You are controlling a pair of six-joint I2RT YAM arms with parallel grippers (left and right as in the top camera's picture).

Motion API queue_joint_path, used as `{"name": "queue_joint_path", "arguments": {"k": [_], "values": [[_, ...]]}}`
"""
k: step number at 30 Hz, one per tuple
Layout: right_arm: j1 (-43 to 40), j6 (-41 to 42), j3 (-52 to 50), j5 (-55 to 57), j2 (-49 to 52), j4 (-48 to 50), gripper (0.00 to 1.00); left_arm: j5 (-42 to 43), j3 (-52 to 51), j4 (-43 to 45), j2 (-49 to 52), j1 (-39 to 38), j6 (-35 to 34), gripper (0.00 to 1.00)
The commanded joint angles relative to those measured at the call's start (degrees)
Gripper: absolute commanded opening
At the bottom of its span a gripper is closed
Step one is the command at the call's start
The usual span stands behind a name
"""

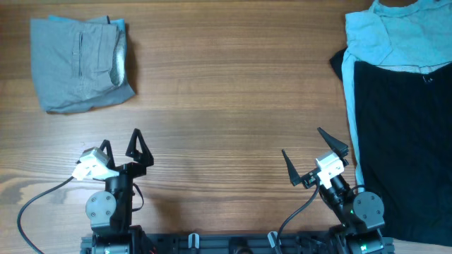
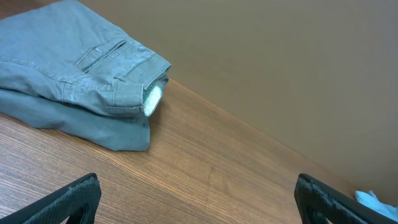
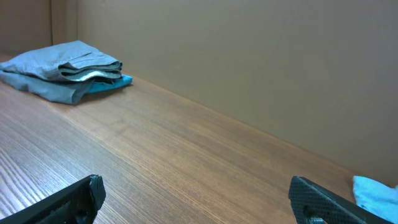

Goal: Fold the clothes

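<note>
Clothes [image 1: 417, 162] lie in 2 places on the bench [image 1: 226, 106], one beyond the left arm, the other beside the right arm. Nearest the base, the left gripper [image 1: 120, 139] sits over bare wood on the left, its jaws spread wide and holding nothing. The right gripper [image 1: 301, 140] matches it on the right, with jaws equally wide and nothing between them. In the left wrist view the dark fingertips [image 2: 71, 199] stand at the 2 bottom corners with only wood grain between.

Just to the right of the right gripper, a black garment [image 1: 402, 141] lies spread flat, running from the near edge toward the far one, with a pale blue edge showing along its left side. Farther back, a light blue garment [image 1: 395, 35] lies rumpled over its far end.

At the far left, well apart from both grippers, grey trousers [image 1: 78, 63] lie folded into a compact stack, waistband to the right. A bright blue piece [image 1: 121, 27] peeks out at the stack's far right corner — possibly a second garment underneath, though too little shows to be sure.
</note>
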Motion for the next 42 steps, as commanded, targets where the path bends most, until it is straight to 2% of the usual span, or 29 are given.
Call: {"name": "queue_joint_path", "arguments": {"k": [1,27,34,39,42], "values": [[-0.3,-0.3,-0.1,-0.5,0.2,0.2,1.0,0.3,-0.2,-0.2,0.1,-0.4,-0.5,1.0],[-0.3,-0.3,-0.1,-0.5,0.2,0.2,1.0,-1.8,-0.2,0.0,0.1,-0.4,-0.5,1.0],[-0.3,-0.2,-0.1,-0.5,0.2,0.2,1.0,0.4,-0.2,-0.2,0.5,-0.4,-0.6,1.0],[-0.3,0.6,0.0,-0.8,0.2,2.6,1.0,8.1,0.1,0.5,0.5,-0.4,-0.5,1.0],[-0.3,1.4,1.3,-1.0,0.2,6.1,1.0,9.7,2.5,0.5,0.5,-0.4,-0.5,1.0]]}}
